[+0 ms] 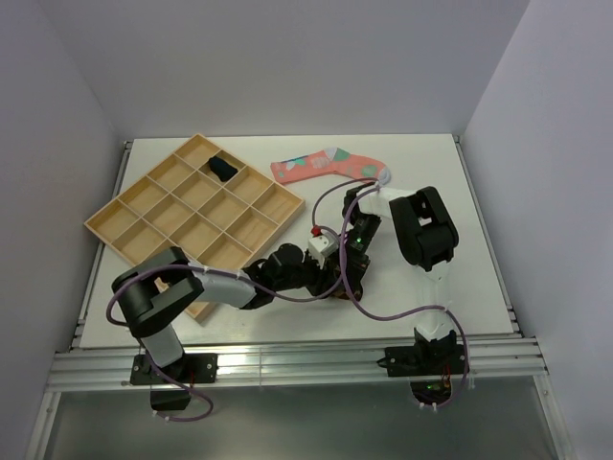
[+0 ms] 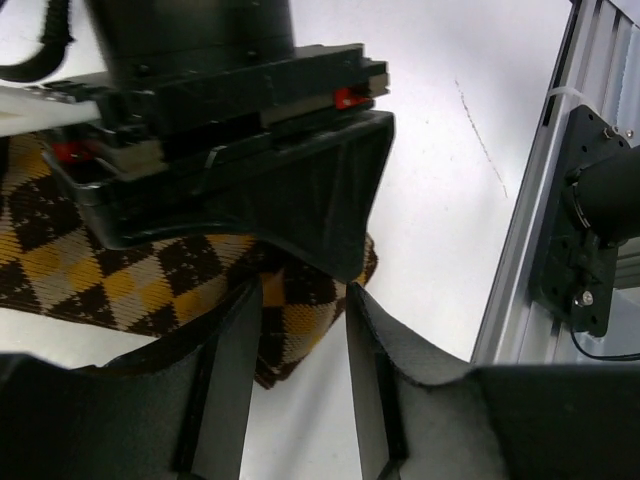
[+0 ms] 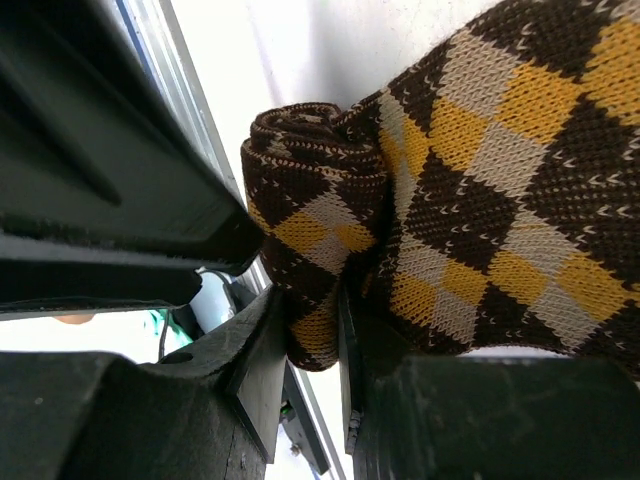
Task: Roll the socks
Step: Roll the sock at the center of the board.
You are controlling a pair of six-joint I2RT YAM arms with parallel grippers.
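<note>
Right hand: clamped on rolled end of diamond-patterned sock.
Left hand: apart, just short of the sock.
Advice: we keep roll tight.

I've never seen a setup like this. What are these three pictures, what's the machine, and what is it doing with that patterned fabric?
It is two robot arms bolted to a white table. One picture looks down from above; the other two come from a camera on each wrist.

On the table lie a wooden tray of compartments with a rolled dark sock in one, and a flat pink sock.

Both arms meet over a brown-and-orange diamond sock, partly rolled at one end. The right gripper pinches that roll. The left gripper stands open just short of the sock's edge, without squeezing it.
</note>
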